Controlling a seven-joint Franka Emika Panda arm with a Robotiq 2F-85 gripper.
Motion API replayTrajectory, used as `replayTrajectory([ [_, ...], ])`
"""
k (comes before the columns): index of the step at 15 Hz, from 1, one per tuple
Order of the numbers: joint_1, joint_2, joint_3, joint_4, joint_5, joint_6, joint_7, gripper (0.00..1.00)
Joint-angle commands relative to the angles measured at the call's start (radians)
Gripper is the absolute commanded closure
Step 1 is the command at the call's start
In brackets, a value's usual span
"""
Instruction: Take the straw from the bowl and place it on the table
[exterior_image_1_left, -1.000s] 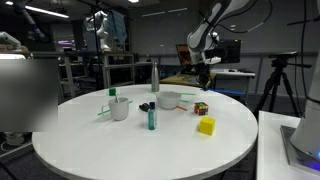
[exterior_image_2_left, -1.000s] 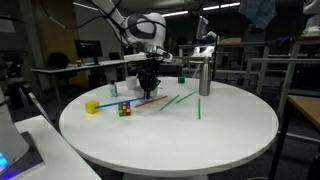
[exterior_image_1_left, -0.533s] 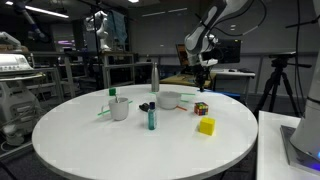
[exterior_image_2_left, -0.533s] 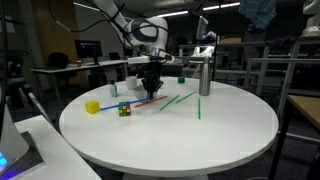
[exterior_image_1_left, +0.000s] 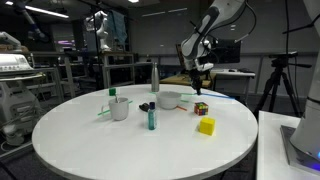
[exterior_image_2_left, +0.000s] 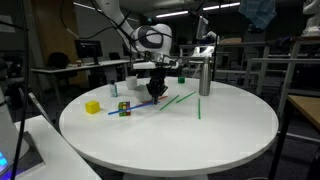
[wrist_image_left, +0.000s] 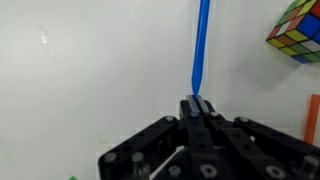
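Observation:
My gripper (wrist_image_left: 197, 103) is shut on one end of the thin blue straw (wrist_image_left: 200, 45), which points away from the jaws over the white table (wrist_image_left: 90, 70). In an exterior view the gripper (exterior_image_2_left: 154, 93) hangs low over the table (exterior_image_2_left: 200, 140) and the straw (exterior_image_2_left: 128, 107) slants down from it toward the Rubik's cube. In an exterior view the gripper (exterior_image_1_left: 198, 86) is just beside the low white bowl (exterior_image_1_left: 170, 99), on the side toward the cube.
A Rubik's cube (exterior_image_1_left: 201, 108) (exterior_image_2_left: 124, 109) (wrist_image_left: 297, 28) and a yellow block (exterior_image_1_left: 206, 126) (exterior_image_2_left: 92, 107) lie near the straw. A white cup (exterior_image_1_left: 120, 108), a teal bottle (exterior_image_1_left: 151, 117), a tall grey bottle (exterior_image_2_left: 204, 75) and green straws (exterior_image_2_left: 180, 100) are also on the table.
The gripper has moved toward the bowl and lower with the blue straw in it. The straw's free end now reaches out beside the Rubik's cube.

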Motion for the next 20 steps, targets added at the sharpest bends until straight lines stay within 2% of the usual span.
replayTrajectory([
  [1, -0.016, 0.06, 0.011, 0.068, 0.005, -0.011, 0.016, 1.0],
  [9, -0.018, 0.113, 0.01, 0.114, -0.001, -0.024, 0.017, 1.0],
  [10, -0.018, 0.114, 0.011, 0.115, 0.001, -0.025, 0.018, 0.74],
  [12, -0.018, 0.116, 0.011, 0.118, 0.002, -0.027, 0.019, 0.66],
  [18, -0.017, 0.101, 0.014, 0.107, 0.007, -0.039, 0.02, 0.21],
  [20, -0.016, 0.065, 0.024, 0.095, 0.016, -0.105, 0.001, 0.06],
])
